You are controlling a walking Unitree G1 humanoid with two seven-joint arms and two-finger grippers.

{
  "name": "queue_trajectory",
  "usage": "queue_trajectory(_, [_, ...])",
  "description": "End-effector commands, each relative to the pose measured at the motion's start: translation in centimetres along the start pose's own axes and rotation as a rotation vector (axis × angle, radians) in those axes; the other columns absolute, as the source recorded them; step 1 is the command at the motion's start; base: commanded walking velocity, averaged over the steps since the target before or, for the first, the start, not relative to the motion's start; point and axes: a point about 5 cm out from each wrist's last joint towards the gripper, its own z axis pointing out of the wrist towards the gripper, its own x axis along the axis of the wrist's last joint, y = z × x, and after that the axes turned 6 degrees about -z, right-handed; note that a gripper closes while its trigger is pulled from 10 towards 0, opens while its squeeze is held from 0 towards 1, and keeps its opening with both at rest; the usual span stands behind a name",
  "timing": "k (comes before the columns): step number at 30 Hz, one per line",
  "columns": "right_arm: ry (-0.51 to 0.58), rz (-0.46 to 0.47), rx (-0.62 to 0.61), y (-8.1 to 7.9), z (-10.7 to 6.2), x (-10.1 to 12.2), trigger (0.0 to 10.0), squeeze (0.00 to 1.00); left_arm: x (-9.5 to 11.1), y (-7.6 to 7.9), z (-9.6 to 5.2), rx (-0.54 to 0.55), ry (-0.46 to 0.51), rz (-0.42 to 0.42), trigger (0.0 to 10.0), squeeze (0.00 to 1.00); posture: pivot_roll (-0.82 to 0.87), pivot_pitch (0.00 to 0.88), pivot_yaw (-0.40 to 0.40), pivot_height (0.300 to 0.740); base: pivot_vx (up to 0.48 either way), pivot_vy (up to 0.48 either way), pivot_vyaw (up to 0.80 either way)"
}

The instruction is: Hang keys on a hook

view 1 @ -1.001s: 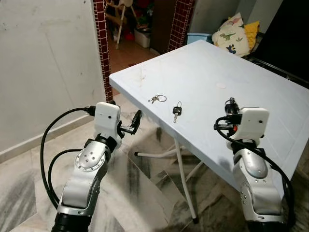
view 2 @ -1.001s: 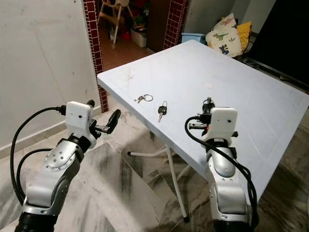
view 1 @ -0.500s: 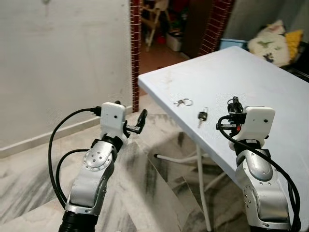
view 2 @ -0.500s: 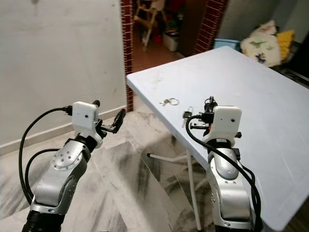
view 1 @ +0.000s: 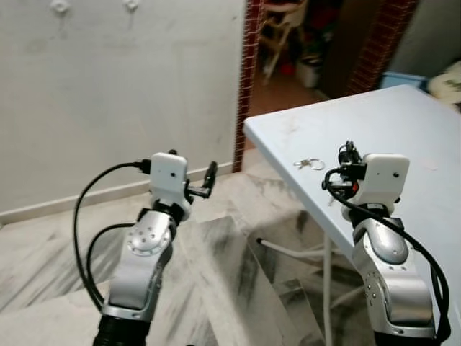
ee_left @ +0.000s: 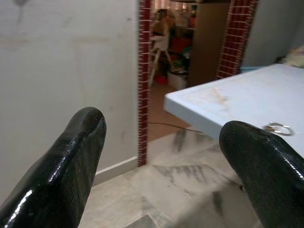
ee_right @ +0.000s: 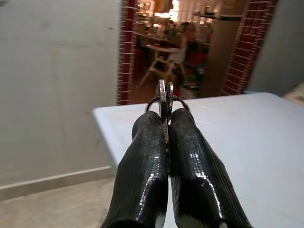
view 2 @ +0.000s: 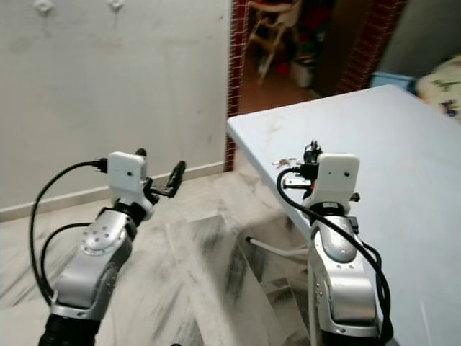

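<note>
Grey-veined marble floor (view 1: 238,288) runs up to a plain off-white wall (view 1: 108,86), broken by a doorway framed in dark red brick tile (view 1: 251,65). High on that wall sit two small white hooks (view 1: 59,6). A pale blue plastic folding table (view 1: 403,122) stands to the robot's right, and a small silver key ring with keys (view 1: 310,163) lies near its front edge.

The right gripper (ee_right: 165,124) is raised over the table's edge, its two black fingers (ee_right: 145,156) pressed tight together on a set of metal keys on a ring (ee_right: 165,97), which stick up just past the fingertips. The left gripper (ee_left: 161,137) is held out over the floor, well apart from the table, fingers (ee_left: 71,166) spread wide with nothing between them, pointing toward the wall and doorway.
</note>
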Motion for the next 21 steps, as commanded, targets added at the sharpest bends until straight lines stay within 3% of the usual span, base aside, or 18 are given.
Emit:
queue_trajectory(1, [0.026, 0.009, 0.02, -0.36, 0.03, 0.77, 10.0, 0.0, 0.14, -0.53, -0.12, 0.01, -0.001, 0.005, 10.0, 0.0, 0.08, 0.0, -0.078, 0.74, 0.0, 0.0, 0.79])
queue_trajectory(15, [0.027, 0.034, 0.037, -0.93, 0.28, 0.8, 10.0, 0.0, -0.22, -0.42, -0.48, -0.037, -0.034, -0.015, 10.0, 0.0, 0.08, 0.0, -0.072, 0.74, 0.0, 0.0, 0.76])
queue_trajectory(21, [0.02, 0.039, 0.035, -0.97, 0.22, 0.69, 10.0, 0.0, -0.29, -0.32, -0.46, -0.049, -0.041, -0.027, 10.0, 0.0, 0.08, 0.0, -0.072, 0.74, 0.0, 0.0, 0.0])
